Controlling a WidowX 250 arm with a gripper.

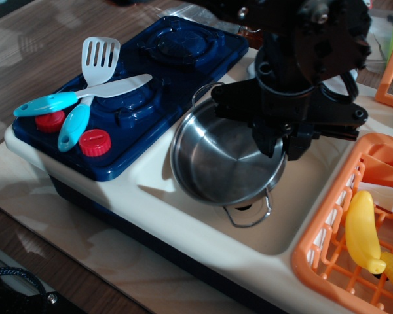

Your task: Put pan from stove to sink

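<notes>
Fingers (268, 140) of the black gripper (280, 142), right of centre frame, are closed on the right rim of the pan (219, 160). Pan hangs over the sink (301, 216), slightly tilted, 1 wire handle toward the lower edge. Stove (150, 85), upper left, carries 2 blue-handled utensils (72, 108) and 2 red knobs (95, 142). Orange dish rack (327, 248), lower right, holds a yellow banana (361, 229).

Wood-grain brown tabletop (26, 59), pale glossy board (85, 242) lying on it under the toy kitchen, soft glare patches top left, dark shadowed lower-left corner
</notes>
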